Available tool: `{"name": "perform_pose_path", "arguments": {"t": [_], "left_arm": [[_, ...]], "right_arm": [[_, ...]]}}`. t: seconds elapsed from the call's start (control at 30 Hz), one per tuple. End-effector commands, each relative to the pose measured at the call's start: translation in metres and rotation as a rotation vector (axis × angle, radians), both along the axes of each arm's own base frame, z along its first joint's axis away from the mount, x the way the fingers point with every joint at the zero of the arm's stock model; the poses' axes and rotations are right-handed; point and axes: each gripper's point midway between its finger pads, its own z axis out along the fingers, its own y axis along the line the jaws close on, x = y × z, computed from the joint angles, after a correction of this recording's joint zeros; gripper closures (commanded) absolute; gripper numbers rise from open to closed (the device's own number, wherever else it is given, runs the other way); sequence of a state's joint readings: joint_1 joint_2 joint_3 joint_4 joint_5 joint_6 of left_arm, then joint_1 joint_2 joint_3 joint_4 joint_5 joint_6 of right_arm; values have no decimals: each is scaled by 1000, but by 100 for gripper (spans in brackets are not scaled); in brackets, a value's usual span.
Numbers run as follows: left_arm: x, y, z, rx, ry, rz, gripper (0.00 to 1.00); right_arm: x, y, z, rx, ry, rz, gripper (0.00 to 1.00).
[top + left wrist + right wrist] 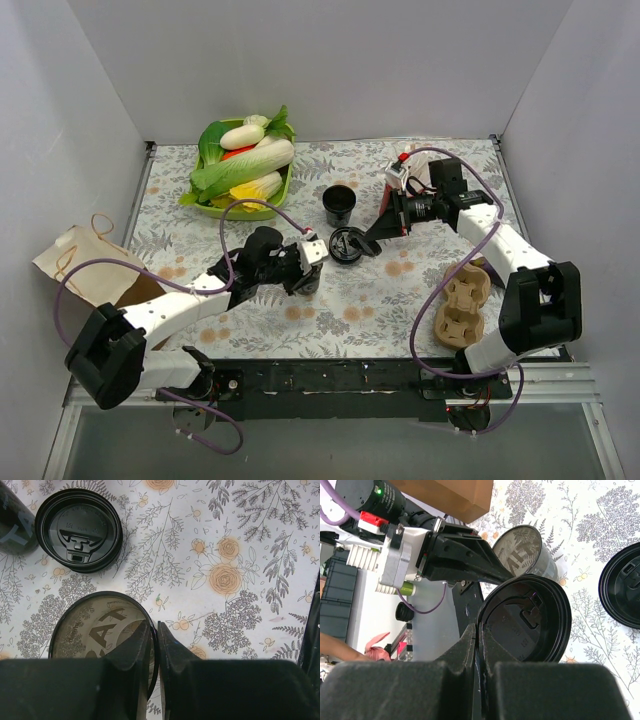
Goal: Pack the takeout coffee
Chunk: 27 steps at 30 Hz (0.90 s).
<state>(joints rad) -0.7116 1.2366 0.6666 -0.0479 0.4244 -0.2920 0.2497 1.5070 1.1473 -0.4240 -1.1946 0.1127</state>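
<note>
My left gripper [154, 624] is shut on the rim of an open black takeout coffee cup [95, 630], one finger inside and one outside; from above it sits mid-table [305, 272]. A black sip lid [79, 530] lies flat on the cloth just beyond it [345, 243]. A second open black cup [339, 205] stands behind that lid. My right gripper [477, 627] is shut on the edge of another black lid [525, 620], held tilted above the table with its underside toward the camera; from above this gripper [370, 243] is right of the flat lid.
A green tray of vegetables [205, 208] sits at the back left. A brown paper bag [90, 268] lies at the left edge. A tan pulp cup carrier [462, 305] rests at the right front. A red cup of white sticks [398, 180] stands behind my right gripper.
</note>
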Motion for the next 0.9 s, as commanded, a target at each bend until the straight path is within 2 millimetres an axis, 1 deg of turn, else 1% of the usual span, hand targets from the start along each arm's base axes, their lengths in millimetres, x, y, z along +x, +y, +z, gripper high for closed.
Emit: {"name": "perform_pose_path", "arguments": {"t": [0.0,0.1,0.13,0.23,0.27,0.33,0.4,0.43,0.47,0.5,0.53,0.57,0.6,0.63,0.67,0.7,0.73,0.77,0.8,0.83,0.87], "left_arm": [[1,-4,4,-13,-41,-13,91],[-3,-3,1,-12,-42,-34,88],[-4,-2,1,-8,-45,-39,83],[-8,0,-2,2,-43,-48,81],[-8,0,-3,6,-42,-50,78],[-8,2,-4,15,-35,-44,76],[-9,1,1,2,-29,-37,68],[-10,-1,15,-26,-41,-41,64],[-9,-2,24,-46,-47,-35,61],[-8,-5,37,-81,-38,-13,54],[-2,-4,50,-97,-49,25,51],[9,-7,82,-143,-93,69,49],[16,-6,96,-165,-94,118,46],[21,-2,103,-176,-58,182,45],[38,4,128,-201,-86,282,44],[44,10,137,-212,-80,339,43],[52,21,141,-226,-46,425,38],[60,32,148,-240,-59,492,35],[63,41,160,-271,-68,523,32],[73,57,160,-272,-55,589,27],[77,65,159,-287,-11,648,24]], "right_arm": [[5,4,-1,46,18,17,99],[6,4,-4,44,26,15,99],[7,4,-5,43,25,14,99],[5,3,-7,40,21,13,99],[4,3,-8,39,25,14,99],[2,2,-10,37,27,13,99],[0,2,-11,37,27,17,99],[-1,3,-8,42,18,25,99],[-3,3,-8,41,24,31,99],[-2,4,-6,43,11,36,99],[-4,5,-4,53,12,48,99],[-6,9,-3,58,11,65,99],[-5,12,0,66,1,75,99],[-6,17,5,83,47,92,99],[-11,25,8,95,64,121,99],[-5,32,14,128,3,140,99],[-7,37,14,129,113,147,99],[-10,45,16,143,113,174,99],[-5,51,22,171,69,190,99],[-3,57,18,172,89,193,99],[-7,65,21,169,132,206,99]]}}
